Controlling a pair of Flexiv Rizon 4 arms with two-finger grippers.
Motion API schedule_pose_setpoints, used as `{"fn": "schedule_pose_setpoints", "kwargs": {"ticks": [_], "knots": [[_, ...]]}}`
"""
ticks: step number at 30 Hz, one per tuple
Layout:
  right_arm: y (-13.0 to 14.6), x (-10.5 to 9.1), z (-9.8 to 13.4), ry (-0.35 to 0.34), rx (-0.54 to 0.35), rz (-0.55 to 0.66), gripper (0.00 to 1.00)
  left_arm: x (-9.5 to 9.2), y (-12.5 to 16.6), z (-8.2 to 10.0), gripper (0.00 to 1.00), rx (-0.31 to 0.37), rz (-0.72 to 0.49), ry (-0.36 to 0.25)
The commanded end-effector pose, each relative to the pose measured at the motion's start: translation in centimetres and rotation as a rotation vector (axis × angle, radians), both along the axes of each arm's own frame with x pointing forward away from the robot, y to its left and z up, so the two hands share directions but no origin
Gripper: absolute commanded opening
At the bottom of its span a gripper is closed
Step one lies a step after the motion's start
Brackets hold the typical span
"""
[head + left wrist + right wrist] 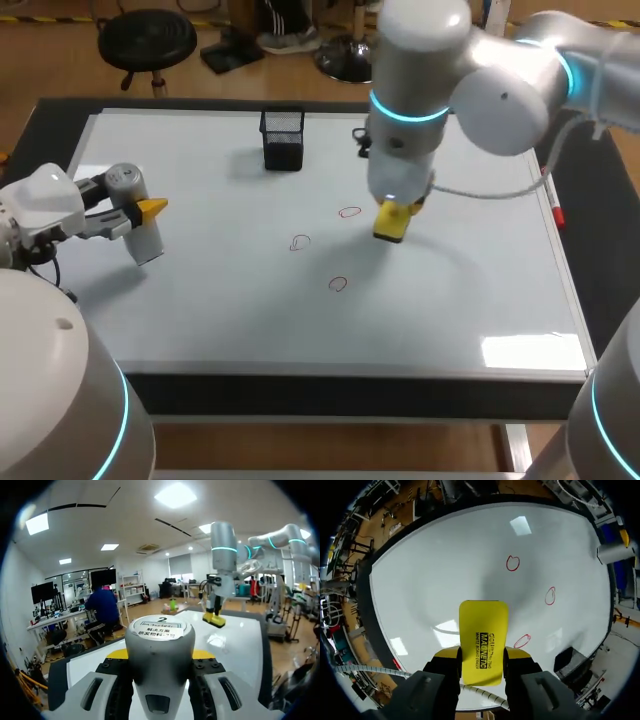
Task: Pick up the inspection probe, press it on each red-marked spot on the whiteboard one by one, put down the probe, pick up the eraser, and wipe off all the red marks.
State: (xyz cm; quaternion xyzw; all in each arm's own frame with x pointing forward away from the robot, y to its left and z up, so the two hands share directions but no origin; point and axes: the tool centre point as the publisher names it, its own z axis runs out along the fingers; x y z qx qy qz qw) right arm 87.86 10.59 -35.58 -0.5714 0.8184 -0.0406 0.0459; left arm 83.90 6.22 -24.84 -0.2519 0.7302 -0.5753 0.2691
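Note:
On the whiteboard [200, 300] are three small red circles [349, 212], [300, 242], [337, 284]. My left gripper [143, 212] at the board's left side is shut on the grey-and-white inspection probe [138, 225], which is slightly tilted. In the left wrist view the probe [160, 645] fills the gap between the fingers. My right gripper [395, 212] is over the middle, shut on the yellow eraser [390, 222], just right of the farthest red circle. In the right wrist view the eraser [483, 640] hangs above the board, with the circles [522, 641], [550, 595], [513, 563] ahead and beside it.
A black mesh pen holder [283, 138] stands at the back of the board. A red marker [556, 210] lies along the board's right edge. A small dark object [360, 135] is fixed to my right arm's wrist.

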Motion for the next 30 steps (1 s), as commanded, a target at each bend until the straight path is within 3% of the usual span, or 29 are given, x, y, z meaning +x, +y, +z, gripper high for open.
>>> {"fn": "schedule_pose_setpoints", "kwargs": {"ticks": [1,11,30], "knots": [[2.6,-0.3,0.2,-0.018,-0.038,0.053,0.0,0.1,-0.1,0.1,0.0,0.001,0.003,0.0],[6.6,-1.5,0.4,0.024,-0.016,0.216,0.0,0.1,-0.1,0.1,0.0,0.001,0.003,0.0],[6.9,-1.4,-0.1,0.04,-0.003,0.229,0.0,0.1,-0.1,0.1,0.0,0.001,0.003,0.0]]}}
